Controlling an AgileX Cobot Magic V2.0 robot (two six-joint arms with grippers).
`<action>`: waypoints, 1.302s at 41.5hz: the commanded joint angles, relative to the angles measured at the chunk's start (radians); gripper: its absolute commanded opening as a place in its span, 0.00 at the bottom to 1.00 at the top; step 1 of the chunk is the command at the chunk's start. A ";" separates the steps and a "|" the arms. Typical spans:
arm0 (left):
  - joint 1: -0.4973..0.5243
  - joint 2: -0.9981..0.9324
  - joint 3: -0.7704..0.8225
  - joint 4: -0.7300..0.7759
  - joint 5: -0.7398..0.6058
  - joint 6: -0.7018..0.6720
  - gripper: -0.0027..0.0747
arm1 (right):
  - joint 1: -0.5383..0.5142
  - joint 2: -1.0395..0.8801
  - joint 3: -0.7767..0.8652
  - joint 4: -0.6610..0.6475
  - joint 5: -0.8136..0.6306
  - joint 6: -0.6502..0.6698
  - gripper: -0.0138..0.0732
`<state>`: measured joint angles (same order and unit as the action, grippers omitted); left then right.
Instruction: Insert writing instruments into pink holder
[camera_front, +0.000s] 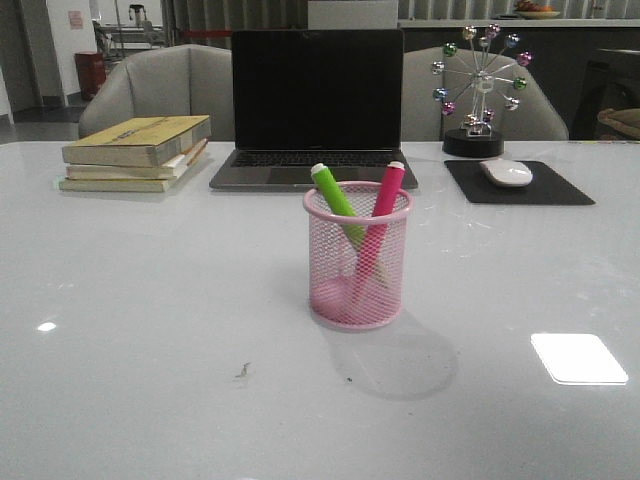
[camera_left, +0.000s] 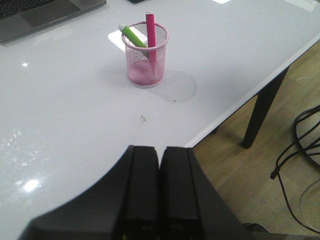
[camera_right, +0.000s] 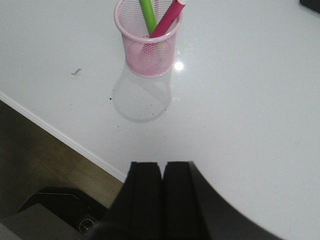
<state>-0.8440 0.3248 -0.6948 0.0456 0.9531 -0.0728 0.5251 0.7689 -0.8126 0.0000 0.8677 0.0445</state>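
The pink mesh holder (camera_front: 358, 258) stands upright in the middle of the white table. Inside it lean the lime green marker (camera_front: 336, 196) and the hot pink marker (camera_front: 385, 196), crossing each other with their whitish ends above the rim. The left wrist view shows the holder (camera_left: 145, 56) with both markers far ahead of my left gripper (camera_left: 160, 150), which is shut and empty near the table's front edge. My right gripper (camera_right: 162, 165) is also shut and empty, well back from the holder (camera_right: 148, 45). Neither arm appears in the front view.
A laptop (camera_front: 315, 105) stands open behind the holder, a stack of books (camera_front: 137, 152) at the back left, a mouse (camera_front: 506, 172) on a black pad (camera_front: 520, 184) and a ferris-wheel ornament (camera_front: 478, 90) at the back right. Both wrist views show the table's front edge (camera_left: 240, 102).
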 joint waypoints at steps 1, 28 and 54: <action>0.001 0.013 -0.027 0.001 -0.068 -0.013 0.15 | -0.006 -0.007 -0.028 -0.010 -0.057 -0.010 0.22; 0.632 -0.330 0.552 0.010 -0.756 -0.011 0.15 | -0.006 -0.007 -0.028 -0.010 -0.054 -0.010 0.22; 0.736 -0.351 0.704 -0.037 -1.037 -0.011 0.15 | -0.006 -0.007 -0.028 -0.010 -0.044 -0.010 0.22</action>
<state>-0.1081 -0.0047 0.0053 0.0185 0.0091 -0.0746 0.5251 0.7689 -0.8126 0.0000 0.8804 0.0445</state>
